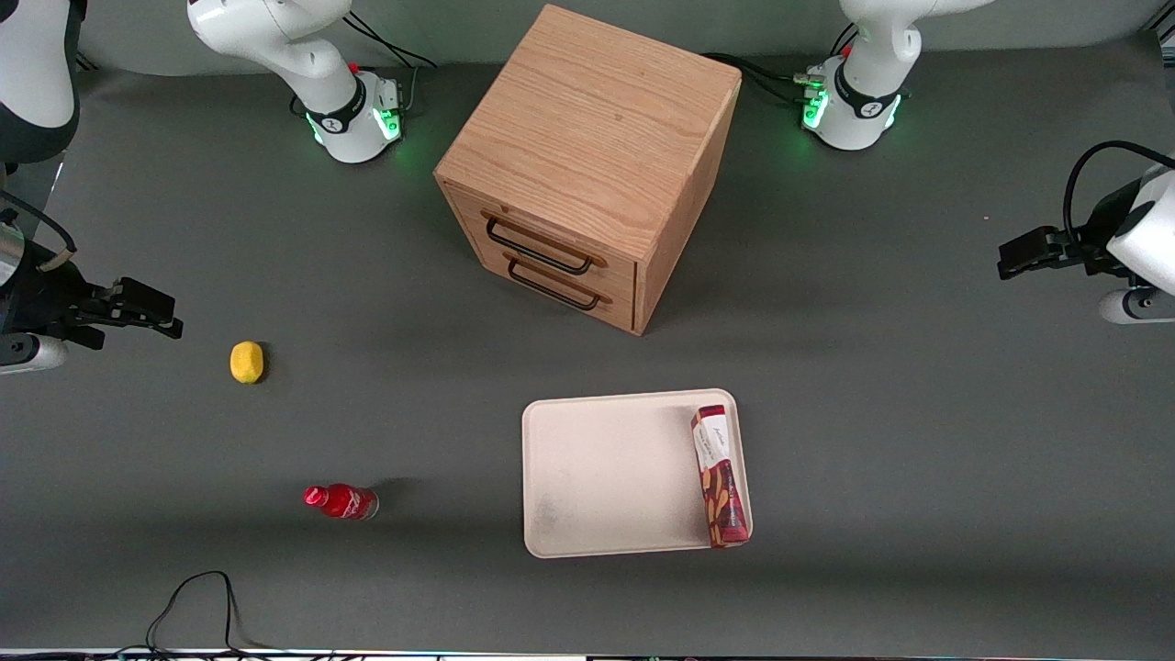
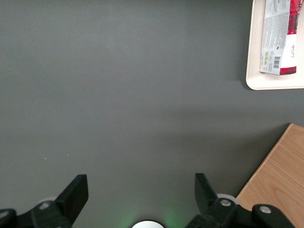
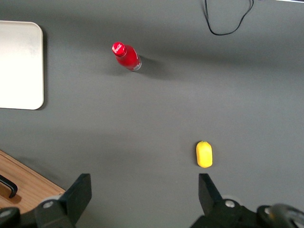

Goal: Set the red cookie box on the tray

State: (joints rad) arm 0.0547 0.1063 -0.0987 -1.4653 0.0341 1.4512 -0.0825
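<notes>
The red cookie box (image 1: 719, 476) lies flat in the cream-white tray (image 1: 610, 473), along the rim at the working arm's end. In the left wrist view the red cookie box (image 2: 279, 37) shows its white barcode side inside the tray (image 2: 253, 71). My gripper (image 1: 1021, 253) hangs open and empty at the working arm's end of the table, well away from the tray and farther from the front camera than it. Its black fingers (image 2: 76, 192) stand wide apart over bare grey table, and the gripper (image 2: 141, 190) holds nothing.
A wooden two-drawer cabinet (image 1: 587, 165) stands mid-table, farther from the front camera than the tray; its corner (image 2: 278, 175) shows beside my gripper. A yellow lemon (image 1: 246, 361) and a small red bottle (image 1: 341, 501) lie toward the parked arm's end.
</notes>
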